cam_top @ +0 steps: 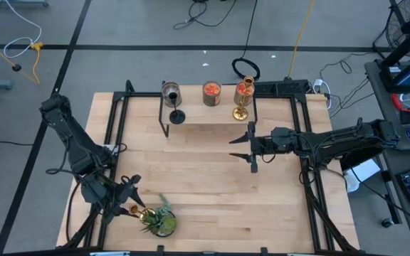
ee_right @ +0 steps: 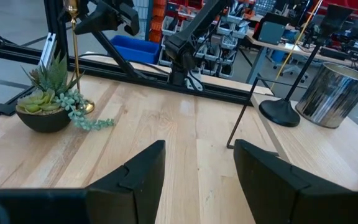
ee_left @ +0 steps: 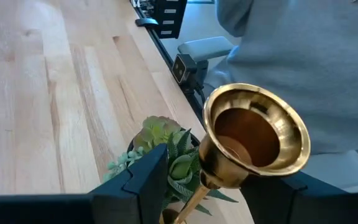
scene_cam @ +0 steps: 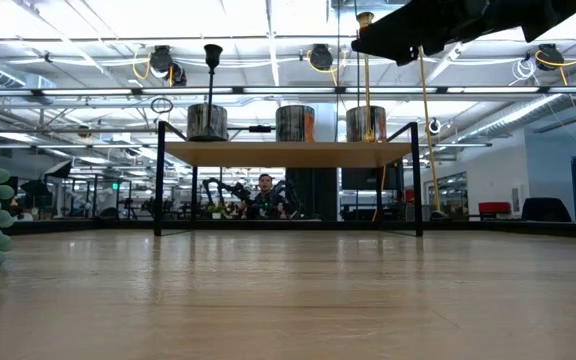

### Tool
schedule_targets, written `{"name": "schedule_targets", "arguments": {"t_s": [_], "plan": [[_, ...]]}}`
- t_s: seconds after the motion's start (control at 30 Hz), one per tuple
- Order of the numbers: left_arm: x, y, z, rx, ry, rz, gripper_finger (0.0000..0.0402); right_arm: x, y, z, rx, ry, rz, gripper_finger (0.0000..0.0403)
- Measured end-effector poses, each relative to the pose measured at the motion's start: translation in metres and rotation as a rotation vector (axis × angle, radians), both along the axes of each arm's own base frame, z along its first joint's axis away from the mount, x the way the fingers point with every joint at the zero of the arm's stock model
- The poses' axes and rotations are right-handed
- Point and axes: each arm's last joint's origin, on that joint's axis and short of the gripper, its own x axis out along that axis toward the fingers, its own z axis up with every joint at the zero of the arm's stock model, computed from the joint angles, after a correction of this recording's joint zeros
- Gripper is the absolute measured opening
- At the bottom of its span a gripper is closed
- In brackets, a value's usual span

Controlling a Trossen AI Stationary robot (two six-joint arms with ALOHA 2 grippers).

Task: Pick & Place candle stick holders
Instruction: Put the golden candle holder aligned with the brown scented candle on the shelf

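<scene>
Left pincer (cam_top: 132,206): raised over the near left corner of the tabletop (cam_top: 205,178), its fingers either side of a gold holder's stem, clenched on it as far as the wrist view shows.
Gold holder in the grip (ee_left: 253,138): upright, brass cup open to the wrist camera, right beside the potted plant (cam_top: 161,220); from the right wrist view its base (ee_right: 84,107) sits just behind the plant's trailing leaves.
Right pincer (cam_top: 251,153): hanging over the middle-right of the tabletop, fingers spread, nothing between them.
Black holder (cam_top: 177,116): standing on the raised shelf (scene_cam: 288,153) at the far edge, beside the left metal jar (cam_top: 171,92).
Second gold holder (cam_top: 240,112): on the same shelf, towards its right end, close by the right jar.
Middle jar (cam_top: 212,93): orange filling, between the other two.
Room beyond: a person (scene_cam: 265,192) seated far behind the shelf in the low view.
</scene>
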Motion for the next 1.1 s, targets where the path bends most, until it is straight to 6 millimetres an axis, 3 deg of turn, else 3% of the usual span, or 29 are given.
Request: {"name": "schedule_targets", "arguments": {"t_s": [0.17,0.5,0.77,0.97,1.1], "plan": [[-0.001,0.001,-0.002,0.019,0.009,-0.002,0.0168,0.000,0.000,0.000,0.000,-0.004,0.000,0.0187],[-0.001,0.001,-0.002,0.072,-0.019,-0.054,0.0036,0.000,0.000,0.000,0.000,-0.004,0.000,0.0187],[0.011,0.009,0.003,0.079,-0.093,0.095,0.0044,0.000,0.000,0.002,0.001,-0.018,0.000,0.0187],[0.028,0.024,0.023,0.012,-0.161,0.242,0.0044,0.000,0.000,0.002,0.001,-0.019,0.000,0.0187],[0.039,0.036,0.038,0.091,-0.226,0.273,0.0037,0.000,0.000,0.002,0.001,-0.019,0.000,0.0187]]}}
